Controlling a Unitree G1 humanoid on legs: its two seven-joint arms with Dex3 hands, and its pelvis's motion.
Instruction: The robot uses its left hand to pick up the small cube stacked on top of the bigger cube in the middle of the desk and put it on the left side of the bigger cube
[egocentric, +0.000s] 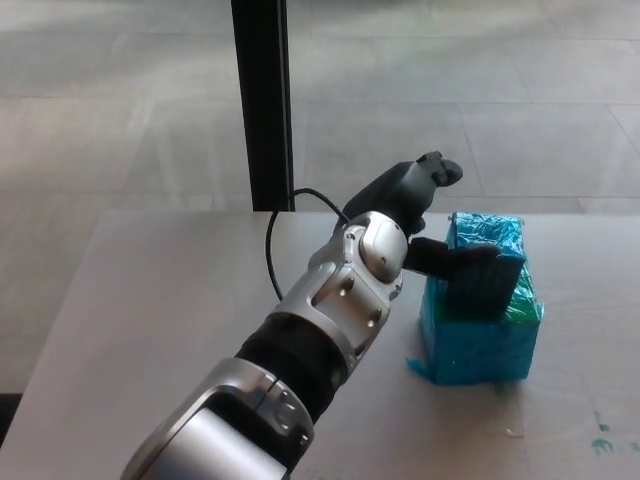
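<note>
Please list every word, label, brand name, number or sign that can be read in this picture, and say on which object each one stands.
There is no readable text in the head view.
The small cube and the bigger cube: plain blue wrapping, no print.
The left hand: no visible marking.
The desk: only small green smudges near its right edge, not letters.

Left hand (425, 225) reaches forward from a raised, bent arm, fingers spread apart.
</note>
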